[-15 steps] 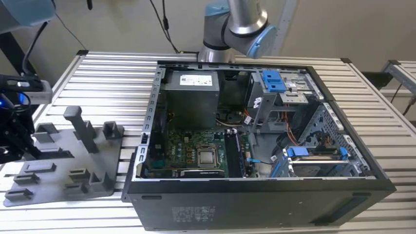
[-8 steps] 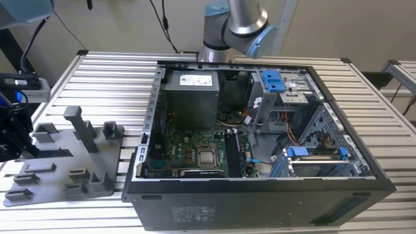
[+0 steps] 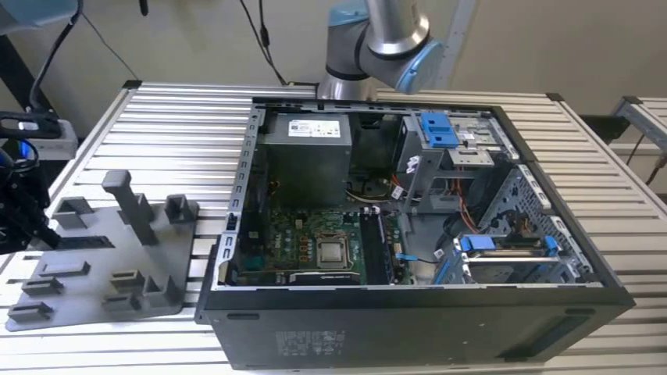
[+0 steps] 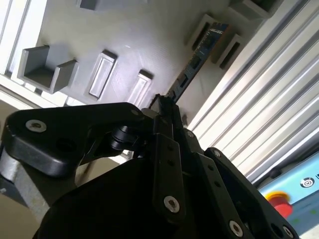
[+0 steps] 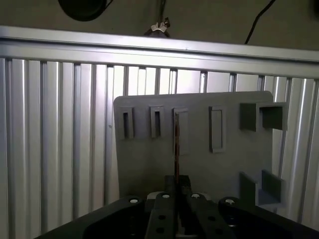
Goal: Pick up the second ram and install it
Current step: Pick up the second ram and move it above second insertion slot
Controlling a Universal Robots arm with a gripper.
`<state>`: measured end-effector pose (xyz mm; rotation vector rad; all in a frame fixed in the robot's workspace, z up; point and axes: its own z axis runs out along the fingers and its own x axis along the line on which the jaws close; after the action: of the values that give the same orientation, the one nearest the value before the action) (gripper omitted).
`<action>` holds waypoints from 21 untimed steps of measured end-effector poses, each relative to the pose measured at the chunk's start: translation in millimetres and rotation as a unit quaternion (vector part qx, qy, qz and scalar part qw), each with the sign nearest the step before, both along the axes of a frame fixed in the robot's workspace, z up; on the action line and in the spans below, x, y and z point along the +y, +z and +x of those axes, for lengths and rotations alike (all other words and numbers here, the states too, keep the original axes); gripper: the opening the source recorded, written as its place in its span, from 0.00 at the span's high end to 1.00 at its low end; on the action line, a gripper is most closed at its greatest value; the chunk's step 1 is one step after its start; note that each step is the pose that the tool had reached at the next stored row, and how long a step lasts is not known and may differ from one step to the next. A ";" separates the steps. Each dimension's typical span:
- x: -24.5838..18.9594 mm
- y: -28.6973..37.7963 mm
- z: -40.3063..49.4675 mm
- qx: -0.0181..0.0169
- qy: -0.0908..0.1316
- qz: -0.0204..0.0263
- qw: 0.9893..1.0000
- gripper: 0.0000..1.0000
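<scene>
The second ram (image 4: 208, 39) is a thin board with a bluish face, held on edge above the grey holder plate (image 4: 124, 45). Its far end hangs above the plate. In the first wrist view the second ram (image 5: 176, 144) is a dark strip edge-on, over the third slot of the holder plate (image 5: 149, 164). My gripper (image 4: 163, 102) is shut on the near end of the board, with a black finger on each side; the gripper (image 5: 177, 183) shows the same hold in the first wrist view. The board is lifted.
In the exterior view the grey holder plate (image 3: 105, 266) lies on the slatted table (image 3: 156, 125) at the left, with one tall post. The open computer case (image 3: 417, 332) fills the middle, with the motherboard (image 3: 312, 242), power supply (image 3: 304, 152) and blue drive-cage clips (image 3: 438, 129) inside.
</scene>
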<state>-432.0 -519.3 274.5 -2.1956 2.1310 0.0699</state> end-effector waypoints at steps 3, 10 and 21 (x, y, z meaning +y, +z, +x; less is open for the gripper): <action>-0.3 4.8 0.0 0.000 -0.005 0.002 1.000 0.85; -0.8 14.5 -0.3 0.000 -0.014 0.012 1.000 0.85; -1.5 30.5 -1.7 0.000 -0.023 0.027 0.999 0.85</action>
<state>-433.7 -520.8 304.9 -2.1174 2.1519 0.1227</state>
